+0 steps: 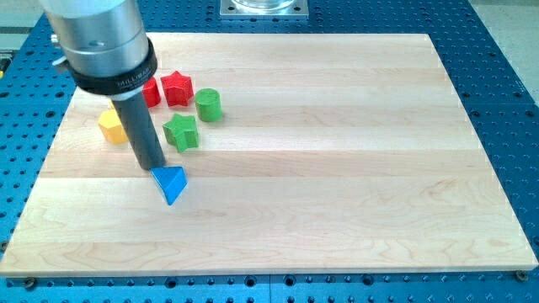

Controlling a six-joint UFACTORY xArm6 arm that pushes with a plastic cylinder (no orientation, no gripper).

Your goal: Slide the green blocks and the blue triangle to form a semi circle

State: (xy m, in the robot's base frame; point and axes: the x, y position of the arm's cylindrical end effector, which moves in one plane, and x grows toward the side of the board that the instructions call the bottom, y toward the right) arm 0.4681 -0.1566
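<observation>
A blue triangle (172, 183) lies on the wooden board (337, 168) at the lower left. A green star (181, 132) sits above it, and a green cylinder (208, 104) sits up and to the right of the star. My tip (152, 167) is at the blue triangle's upper left edge, touching or nearly touching it. The rod rises from there to the grey arm body (101, 42) at the view's top left.
A red star (177, 87) and another red block (152, 91), partly hidden by the arm, lie left of the green cylinder. A yellow block (112, 126) sits left of the rod. The board's left edge is near.
</observation>
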